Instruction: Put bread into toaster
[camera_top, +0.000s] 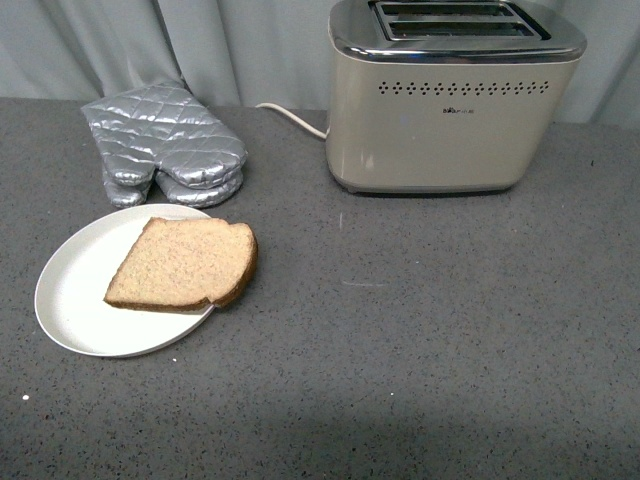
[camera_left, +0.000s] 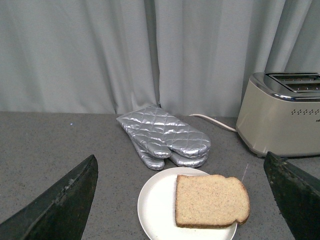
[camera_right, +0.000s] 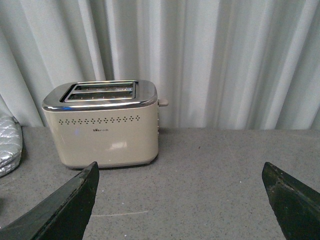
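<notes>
Bread (camera_top: 185, 265) lies flat on the white plate (camera_top: 70, 300), left of the toaster (camera_top: 440, 130). My left hand (camera_left: 179, 156) hangs spread wide and empty, the slice ahead between its fingers, apparently untouched. My right hand (camera_right: 180, 163), likewise spread, faces the toaster.

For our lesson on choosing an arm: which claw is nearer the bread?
Left. The left claw, open, faces the bread on its plate. The right claw, also open, faces the toaster, with no bread in its view.
</notes>
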